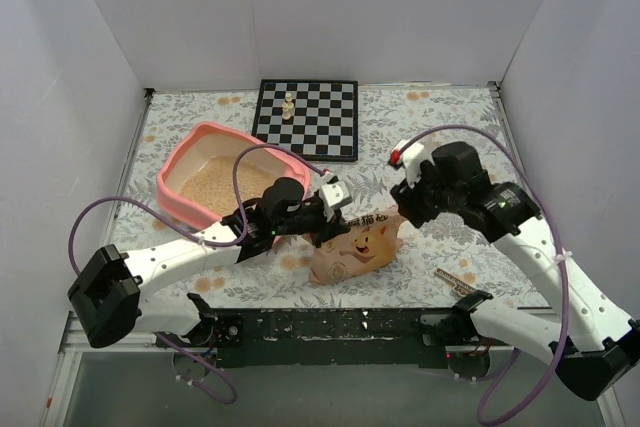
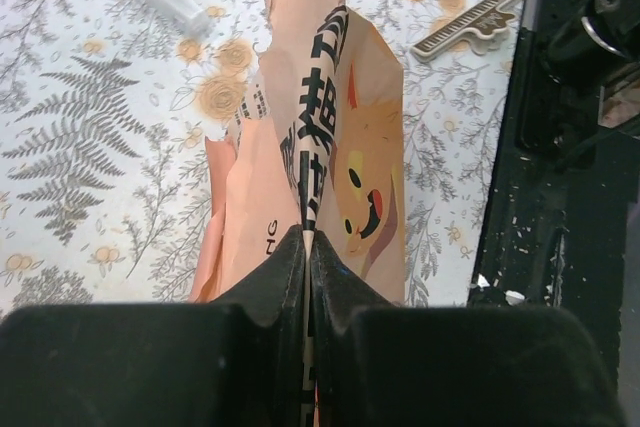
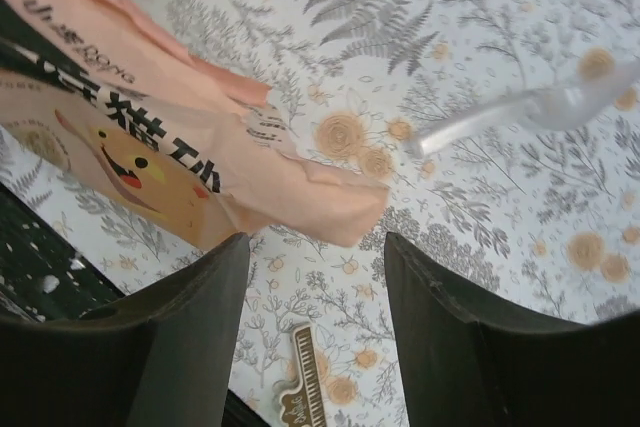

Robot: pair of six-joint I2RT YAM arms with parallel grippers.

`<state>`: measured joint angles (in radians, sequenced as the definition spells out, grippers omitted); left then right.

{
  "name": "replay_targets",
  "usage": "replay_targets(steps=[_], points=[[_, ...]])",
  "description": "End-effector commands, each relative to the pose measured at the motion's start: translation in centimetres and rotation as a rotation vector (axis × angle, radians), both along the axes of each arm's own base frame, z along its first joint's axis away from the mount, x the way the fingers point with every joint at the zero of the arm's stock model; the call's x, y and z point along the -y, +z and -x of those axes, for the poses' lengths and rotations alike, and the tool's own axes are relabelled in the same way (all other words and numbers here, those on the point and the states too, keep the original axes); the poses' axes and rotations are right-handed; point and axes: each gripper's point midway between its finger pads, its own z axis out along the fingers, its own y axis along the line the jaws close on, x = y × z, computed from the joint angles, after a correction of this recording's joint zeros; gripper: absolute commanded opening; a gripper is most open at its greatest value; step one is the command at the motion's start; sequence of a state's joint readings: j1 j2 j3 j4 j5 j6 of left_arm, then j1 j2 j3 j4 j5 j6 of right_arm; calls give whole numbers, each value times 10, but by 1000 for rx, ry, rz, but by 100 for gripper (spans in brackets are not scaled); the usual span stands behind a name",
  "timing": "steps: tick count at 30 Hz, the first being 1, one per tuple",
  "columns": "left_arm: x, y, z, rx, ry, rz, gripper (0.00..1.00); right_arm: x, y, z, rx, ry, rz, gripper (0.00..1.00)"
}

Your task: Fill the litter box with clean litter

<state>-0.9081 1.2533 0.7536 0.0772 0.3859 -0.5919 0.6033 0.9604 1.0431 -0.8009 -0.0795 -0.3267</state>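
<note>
Litter bag (image 1: pixel 355 245), soft and likely saggy with loose granules, is held up just right of the litter box (image 1: pixel 176 203) holding clean litter (image 1: pixel 222 183); the left gripper (image 2: pixel 305 239) pinches its folded edge, the right gripper (image 3: pixel 315 247) hangs open above, and a second hold on the opposite corner looks wise.

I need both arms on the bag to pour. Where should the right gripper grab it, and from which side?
Probably the free flat end of the bag, approached from the right, away from the left gripper pinching a fold at its other end. That end is thin, sticks out just ahead of the open right gripper, and fits between its jaws.
</note>
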Motion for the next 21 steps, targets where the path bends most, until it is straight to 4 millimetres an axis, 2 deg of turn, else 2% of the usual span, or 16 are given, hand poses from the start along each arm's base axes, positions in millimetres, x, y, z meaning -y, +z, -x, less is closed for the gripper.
replay_targets(steps=[1,4,7,10,11,15,19,21], points=[[-12,27,-27,61,154,-7,0,29,28,7,-139,-352,-12,64],[-16,28,-31,62,179,-24,0,37,14,19,-262,-528,-25,64],[-20,39,-33,72,200,-13,0,45,-5,24,-342,-675,-69,58],[-25,48,-32,72,210,11,0,64,-46,34,-423,-821,-40,57],[-26,51,-31,71,211,16,0,69,-57,38,-443,-865,-25,54],[-28,57,-26,58,203,29,0,74,-98,65,-568,-926,28,49],[-27,52,-22,31,194,43,0,78,-123,78,-623,-961,59,47],[-24,49,-19,3,185,46,0,87,-134,84,-630,-1007,115,48]])
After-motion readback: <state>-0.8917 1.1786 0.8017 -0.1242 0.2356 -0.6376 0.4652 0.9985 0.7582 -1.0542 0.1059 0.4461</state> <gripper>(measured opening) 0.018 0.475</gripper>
